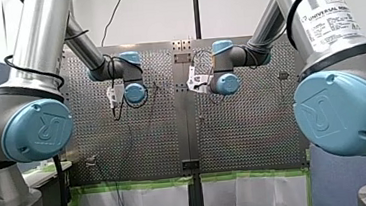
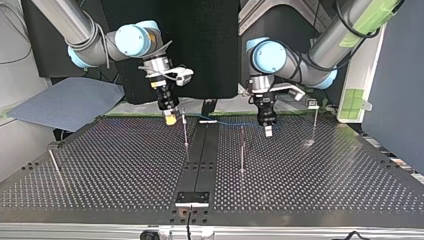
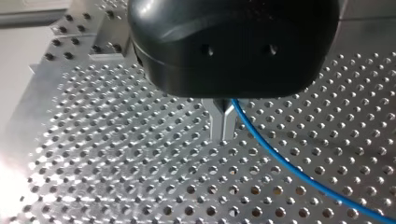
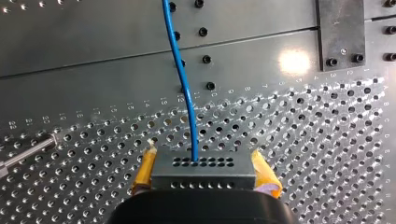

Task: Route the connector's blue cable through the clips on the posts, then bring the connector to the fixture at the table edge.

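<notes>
Only the right wrist view shows you the grip: my right gripper (image 4: 205,164) is closed to the width of the grey connector (image 4: 203,170), with a yellow pad (image 4: 145,170) on each end. The connector's long axis lies across the fingers, and the blue cable (image 4: 184,84) leaves its holed face straight ahead over the perforated table (image 4: 303,140). The left wrist view shows my left gripper (image 3: 223,133) with its metal fingers pressed together and the cable passing just beside their root; you cannot tell whether it is pinched. Only the top view shows both grippers over the table's far side, the cable strung between them near a thin post (image 2: 185,127).
</notes>
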`<state>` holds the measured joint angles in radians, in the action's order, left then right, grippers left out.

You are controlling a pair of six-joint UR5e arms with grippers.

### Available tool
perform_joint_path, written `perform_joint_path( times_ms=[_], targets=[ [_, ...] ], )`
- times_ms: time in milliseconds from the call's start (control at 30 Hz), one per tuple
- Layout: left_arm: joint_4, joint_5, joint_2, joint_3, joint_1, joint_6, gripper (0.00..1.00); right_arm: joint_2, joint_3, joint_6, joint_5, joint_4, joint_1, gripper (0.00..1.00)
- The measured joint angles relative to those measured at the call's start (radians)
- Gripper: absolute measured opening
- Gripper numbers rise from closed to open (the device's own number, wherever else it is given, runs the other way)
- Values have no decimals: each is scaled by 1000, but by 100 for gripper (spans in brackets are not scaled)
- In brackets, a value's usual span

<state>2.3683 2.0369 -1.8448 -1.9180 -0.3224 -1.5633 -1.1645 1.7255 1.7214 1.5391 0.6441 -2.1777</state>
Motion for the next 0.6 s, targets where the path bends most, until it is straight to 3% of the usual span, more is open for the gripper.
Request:
perform_joint_path(
  times_ms=[600],
  targets=[
    [14, -37, -16, 58, 38, 1, 0, 4, -25, 0, -2, -1, 4, 0]
  ],
)
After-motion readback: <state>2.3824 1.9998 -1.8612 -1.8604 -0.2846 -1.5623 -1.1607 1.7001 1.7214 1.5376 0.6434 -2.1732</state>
